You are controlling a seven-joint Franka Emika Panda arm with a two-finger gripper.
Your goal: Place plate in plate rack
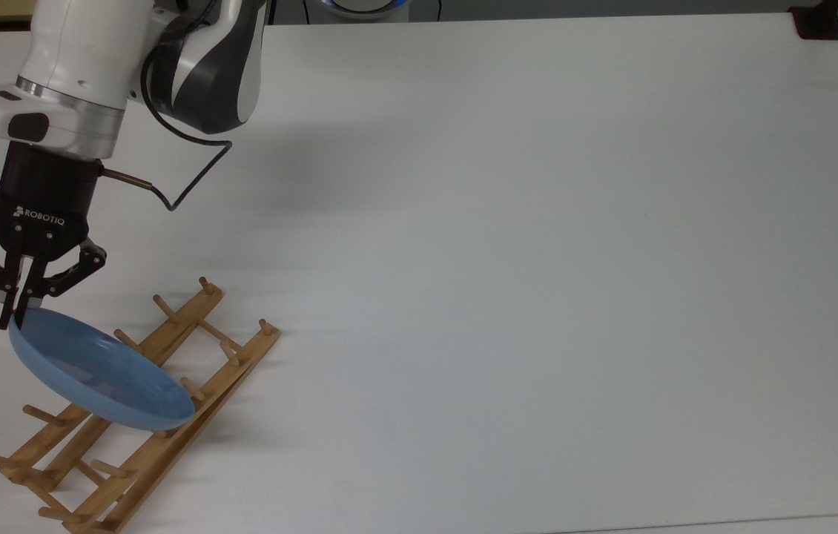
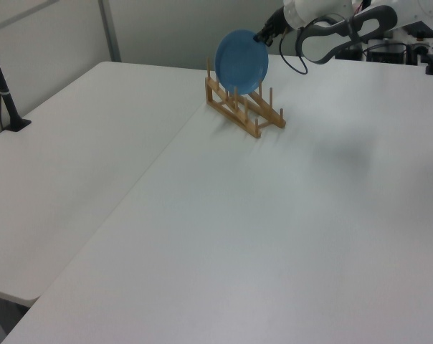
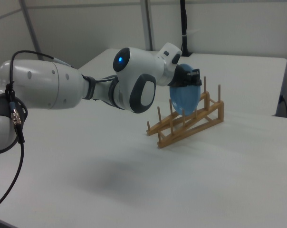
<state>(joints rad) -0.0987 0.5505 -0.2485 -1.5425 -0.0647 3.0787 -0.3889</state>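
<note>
White table (image 1: 538, 222); ROBOTIQ-marked hand (image 1: 16, 315) clamped on plate (image 1: 100, 371) rim, seemingly between plate rack (image 1: 159, 415) pegs.

The top view looks steeply down on the white table (image 1: 538, 259), with the plate rack (image 1: 130, 415) at the top view's lower left. The left view looks low along the table from afar, the rack (image 2: 241, 107) far off. The right view stands nearer, behind the arm (image 3: 86, 90). All three share rack and tabletop.
</note>
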